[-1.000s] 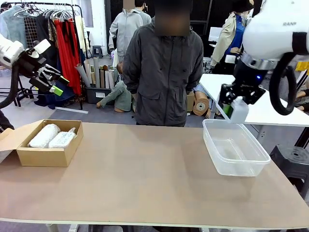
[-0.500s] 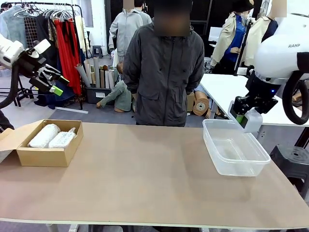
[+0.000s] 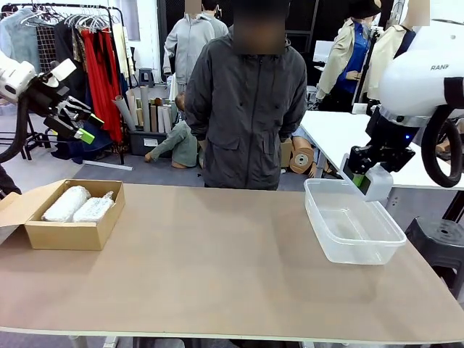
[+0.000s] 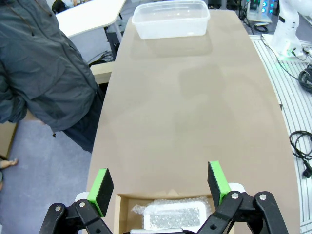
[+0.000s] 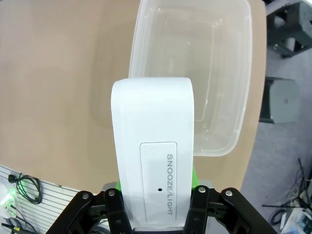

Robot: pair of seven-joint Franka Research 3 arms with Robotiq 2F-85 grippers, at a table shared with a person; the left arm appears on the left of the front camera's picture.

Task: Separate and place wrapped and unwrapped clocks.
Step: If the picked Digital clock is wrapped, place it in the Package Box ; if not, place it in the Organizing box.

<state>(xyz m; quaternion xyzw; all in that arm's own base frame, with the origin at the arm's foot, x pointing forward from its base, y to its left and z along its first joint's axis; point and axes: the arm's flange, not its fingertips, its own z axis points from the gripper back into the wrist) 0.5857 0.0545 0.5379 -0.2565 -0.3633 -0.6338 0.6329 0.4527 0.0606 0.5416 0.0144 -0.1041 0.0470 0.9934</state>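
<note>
Right tool (image 3: 367, 177) gripping bare white clock (image 5: 153, 165) above clear tub (image 3: 353, 221); left tool (image 4: 160, 185) gaping wide over two wrapped clocks (image 3: 78, 204) lying in cardboard box (image 3: 69, 233).

Lab-like workroom — clothes rack (image 3: 87, 43), cardboard rolls (image 3: 145, 109), worktables (image 3: 217, 254).

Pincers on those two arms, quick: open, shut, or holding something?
Left pincer: open, holding nothing, above the cardboard box.
Right pincer: shut on the bare white clock, over the clear tub.
</note>
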